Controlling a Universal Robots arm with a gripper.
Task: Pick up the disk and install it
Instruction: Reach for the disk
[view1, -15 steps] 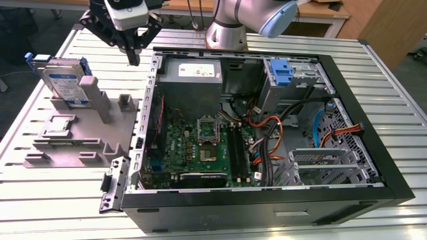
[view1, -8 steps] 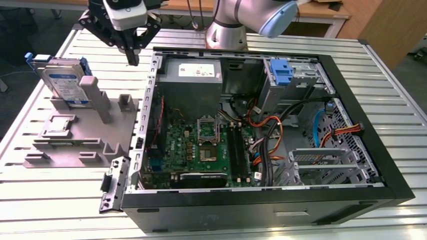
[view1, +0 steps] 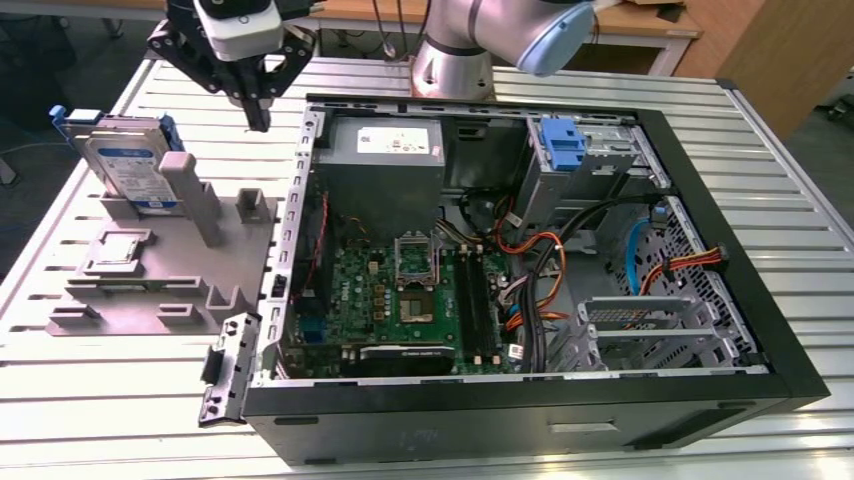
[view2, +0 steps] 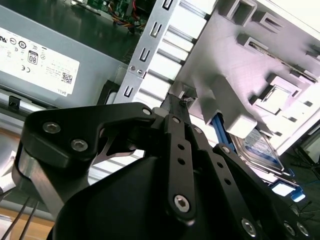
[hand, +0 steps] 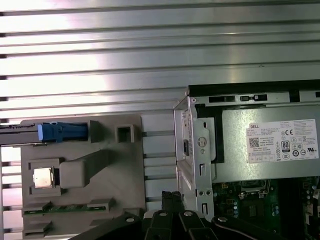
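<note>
Slats of bare metal make up the desk (view1: 120, 420), which carries a grey moulded holder (view1: 160, 275) and, to the exterior view's right of it, an open computer case (view1: 534, 425). The disk (view1: 127, 165) stands on edge in a slot at the holder's far end. Its white-and-blue label faces outward, and its blue carrier shows along the upper edge and corner. In the first wrist view the disk (hand: 62, 132) appears edge-on from above as a narrow blue strip in the holder (hand: 125, 165). In the second wrist view the disk (view2: 260, 147) shows its silvery face past the holder (view2: 240, 65).

The gripper (view1: 258, 120) hangs point-down above the desk, between the disk and the case's side wall (just beside the wall, apart from the disk), and touches neither. Its fingers are pressed together into a single tip with nothing between them. Both wrist views show the gripper (hand: 172, 196), its black linkages meeting at the tip (view2: 176, 100).

Inside the case, a grey power supply box (view1: 387, 150) with a white label sits in the far corner nearest the gripper. A green motherboard (view1: 400, 290) lies in front of the box, and an upright blue latch piece (view1: 561, 145) stands at the far drive bay. A small square silver part (view1: 120, 245) lies in a recess of the holder.
</note>
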